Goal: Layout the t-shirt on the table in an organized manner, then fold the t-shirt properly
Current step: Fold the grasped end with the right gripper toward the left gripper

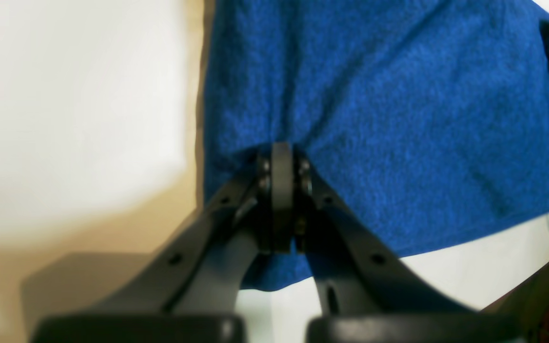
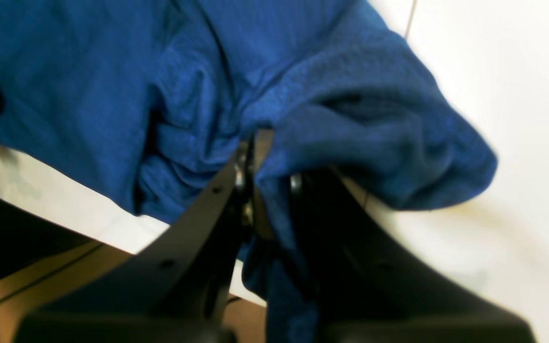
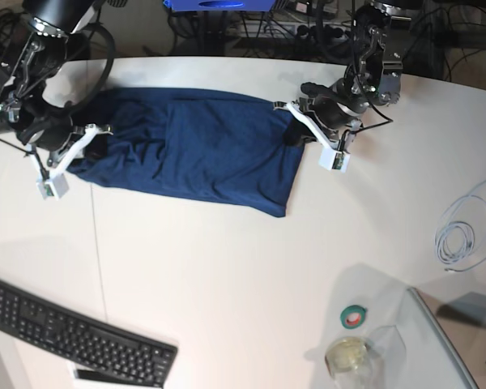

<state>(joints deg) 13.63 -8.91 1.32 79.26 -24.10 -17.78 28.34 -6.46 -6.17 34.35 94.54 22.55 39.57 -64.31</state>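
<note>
Large plain dark navy soft-fabric t-shirt [image 3: 190, 150] lies spread along the far edge of the big smooth white worktop [image 3: 243, 267], w/ one end by the far-left corner and the other nearer the middle of the far edge; its near edge slants toward the front.

Left end effector [image 1: 281, 162]: jaws pressed together, pinching the shirt's edge, cloth puckered at the grip.

Right end effector [image 2: 255, 152]: jaws also closed on a bunched, wrinkled wad of the shirt at the end by the far-left corner; fabric drapes over one finger.

Black keyboard [image 3: 77, 332] at front-left corner. Coiled pale cable [image 3: 468, 235] by right edge. Green tape roll [image 3: 354, 316] and clear cup [image 3: 350, 356] near front edge, right of centre.
</note>
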